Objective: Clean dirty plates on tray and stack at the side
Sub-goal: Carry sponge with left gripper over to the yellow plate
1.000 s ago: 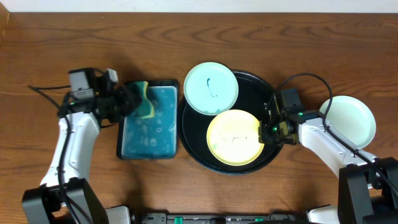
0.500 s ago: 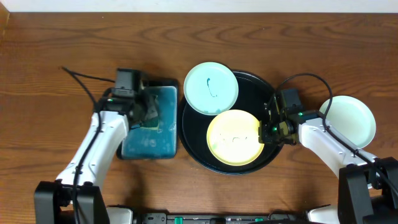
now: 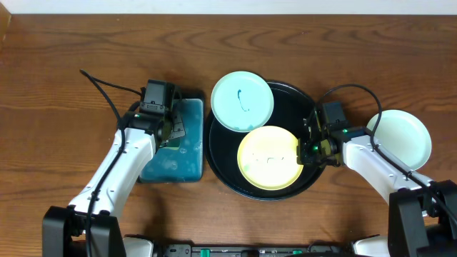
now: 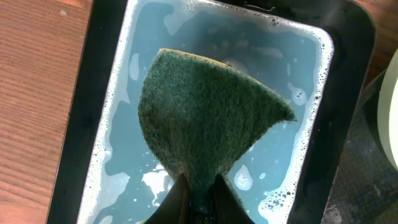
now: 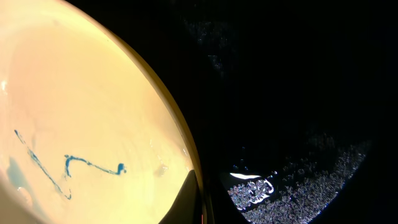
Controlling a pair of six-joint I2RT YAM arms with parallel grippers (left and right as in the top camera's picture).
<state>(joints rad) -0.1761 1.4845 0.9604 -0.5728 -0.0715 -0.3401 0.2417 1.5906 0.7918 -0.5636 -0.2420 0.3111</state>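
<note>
My left gripper (image 3: 168,130) is shut on a dark green sponge (image 4: 211,118), and the gripper (image 4: 198,200) holds it over the blue-green soapy water of the black basin (image 3: 171,168). The round black tray (image 3: 310,107) carries a pale yellow plate (image 3: 268,158) and a mint plate (image 3: 243,100) with a teal smear, which lies over the tray's upper left rim. My right gripper (image 3: 303,151) is shut on the yellow plate's right rim. In the right wrist view the gripper (image 5: 202,200) pinches that rim, and the yellow plate (image 5: 81,106) shows a thin blue squiggle beside the wet tray (image 5: 298,93).
Another mint plate (image 3: 400,139) lies on the wooden table to the right of the tray, partly under my right arm. The basin stands right against the tray's left side. A black cable (image 3: 107,89) trails behind my left arm.
My left arm has swung right from the basin's left edge, and the sponge now hangs over the water. The right arm and the plates have not moved.
</note>
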